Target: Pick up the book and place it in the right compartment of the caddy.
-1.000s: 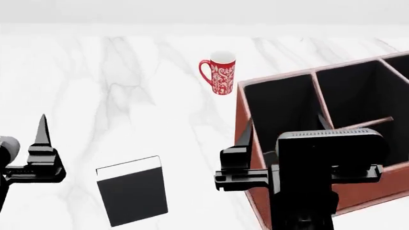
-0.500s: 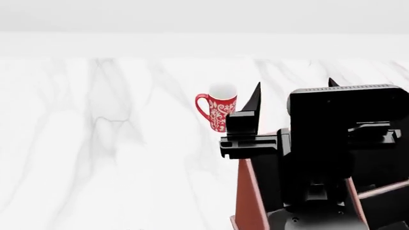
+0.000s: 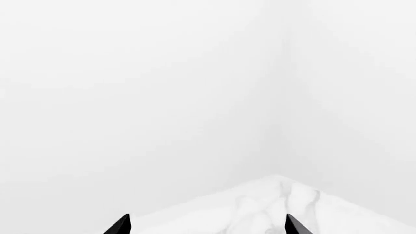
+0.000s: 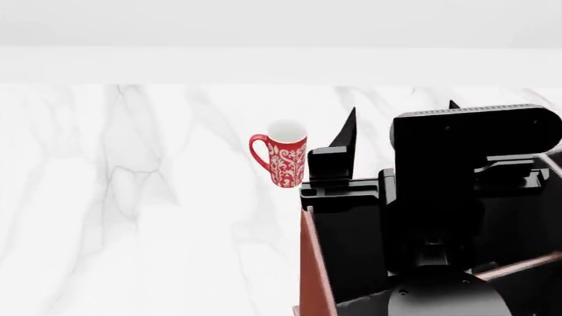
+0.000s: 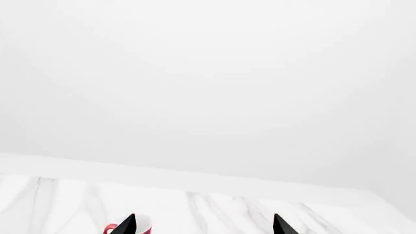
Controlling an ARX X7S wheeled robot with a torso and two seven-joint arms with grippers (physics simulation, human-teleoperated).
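Currently my right jaws (image 4: 399,122) are raised, spread apart and empty above the caddy (image 4: 309,263), beside a red mug (image 4: 281,158) on the white marble worktop (image 4: 131,197). Left jaws (image 3: 204,226) show two separated tips, holding nothing. Neither holds the book, which is out of every view, so I judge picking it up has not begun.

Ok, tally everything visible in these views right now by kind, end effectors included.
Mug: 1
Caddy: 1
End effectors: 2 (left end effector, right end effector)
Total: 4
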